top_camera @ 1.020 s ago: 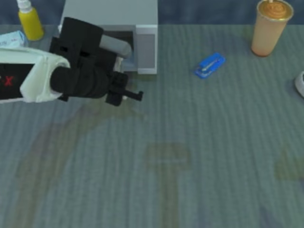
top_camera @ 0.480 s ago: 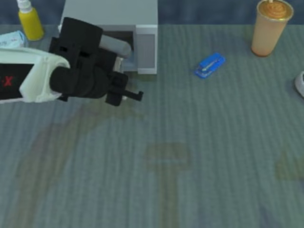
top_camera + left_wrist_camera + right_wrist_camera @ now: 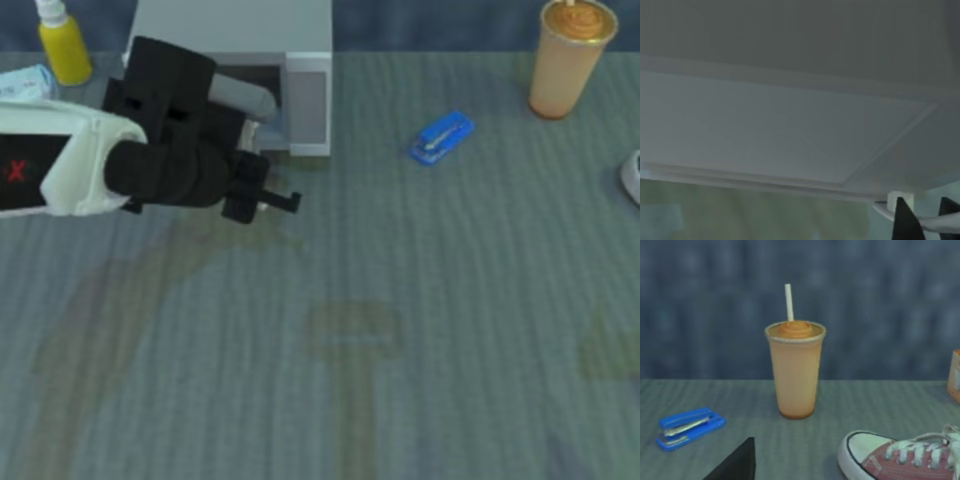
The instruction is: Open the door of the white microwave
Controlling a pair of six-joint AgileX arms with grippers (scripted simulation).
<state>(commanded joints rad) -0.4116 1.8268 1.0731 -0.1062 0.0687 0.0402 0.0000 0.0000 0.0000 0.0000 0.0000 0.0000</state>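
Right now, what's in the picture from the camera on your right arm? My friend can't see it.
A tall orange drink cup with a white straw stands upright in the middle of a grey-green table, in front of a dark blue wall. A blue stapler lies apart from the cup on one side, and the toe of a pink sneaker pokes in on the other.

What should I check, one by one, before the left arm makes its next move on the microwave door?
1. Left gripper at the white microwave front: ok, it sits just before it in the top view.
2. Fingers around the handle: cannot tell; they flank a pale bar, contact unclear.
3. Door state: cannot tell how far open.
4. Swing path: ok; blue stapler and cup lie well to the right.
5. Yellow bottle behind the arm: ok, apart.
6. Right arm: cannot tell, absent from the top view.
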